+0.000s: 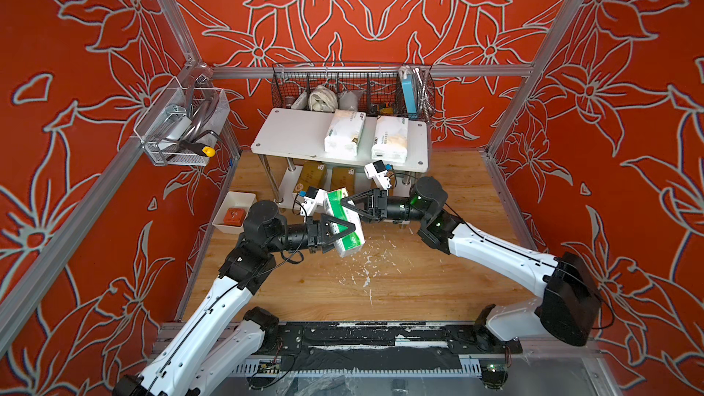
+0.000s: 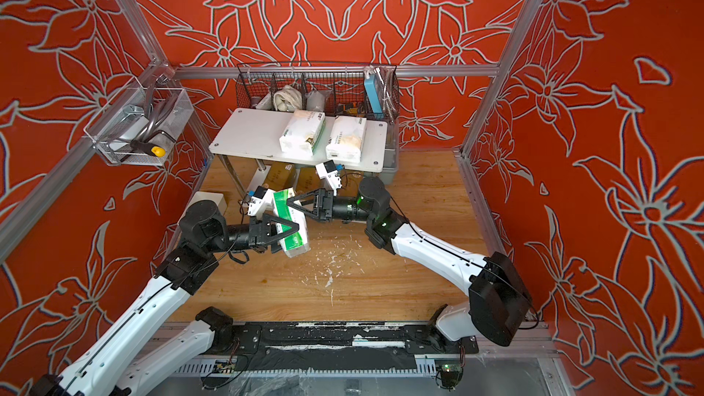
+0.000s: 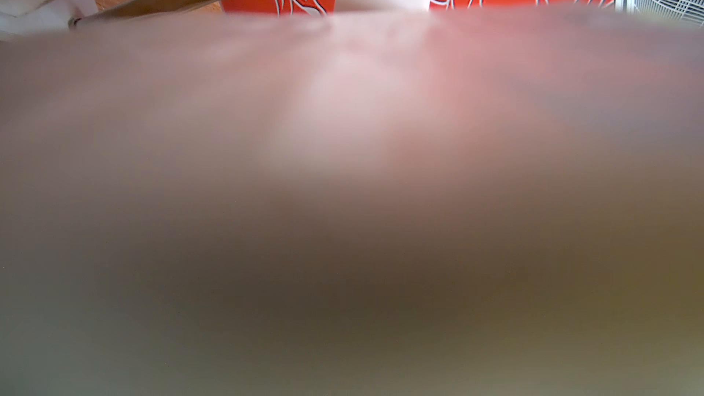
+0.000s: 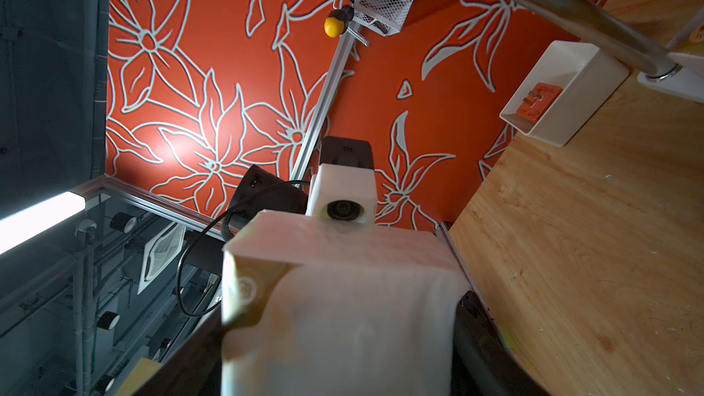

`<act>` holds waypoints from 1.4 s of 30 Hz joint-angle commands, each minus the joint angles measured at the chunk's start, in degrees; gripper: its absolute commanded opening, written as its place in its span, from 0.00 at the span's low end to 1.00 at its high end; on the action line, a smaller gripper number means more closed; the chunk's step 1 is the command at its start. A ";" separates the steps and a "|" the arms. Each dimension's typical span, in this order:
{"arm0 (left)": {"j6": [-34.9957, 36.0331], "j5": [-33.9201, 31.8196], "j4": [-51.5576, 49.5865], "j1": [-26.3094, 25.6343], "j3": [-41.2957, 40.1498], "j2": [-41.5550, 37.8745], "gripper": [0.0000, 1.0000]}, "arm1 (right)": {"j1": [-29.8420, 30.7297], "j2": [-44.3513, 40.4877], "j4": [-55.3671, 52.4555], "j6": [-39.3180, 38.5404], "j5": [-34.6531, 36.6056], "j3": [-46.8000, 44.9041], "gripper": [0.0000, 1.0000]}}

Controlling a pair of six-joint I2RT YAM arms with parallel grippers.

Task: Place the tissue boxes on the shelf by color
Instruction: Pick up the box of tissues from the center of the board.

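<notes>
Since the tissue pack is judged soft, light and slick-wrapped, it is best squeezed across its narrow width, not too hard. It is held in the air just near of the shelf and clamped by the left gripper. Its far end is straddled by the right gripper — whether pinched yet cannot be told.

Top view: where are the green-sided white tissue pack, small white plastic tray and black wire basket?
Green-sided white tissue pack (image 1: 350,249): in a top view, lower white end.
Small white plastic tray (image 1: 240,201): in a top view, bare floor.
Black wire basket (image 1: 291,83): in a top view, front mesh.
</notes>
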 commanded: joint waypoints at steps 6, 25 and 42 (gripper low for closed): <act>6.46 -1.71 -7.97 -0.41 4.08 -0.12 0.92 | 0.63 -0.83 2.47 0.52 -2.14 2.71 0.59; 31.30 -35.81 -56.64 -0.44 24.95 -4.66 0.99 | -0.51 -4.33 -35.96 -16.36 16.43 10.71 0.56; 35.05 -42.88 -55.43 -8.20 26.82 4.16 0.99 | 0.96 0.07 -51.76 -22.81 31.29 15.71 0.55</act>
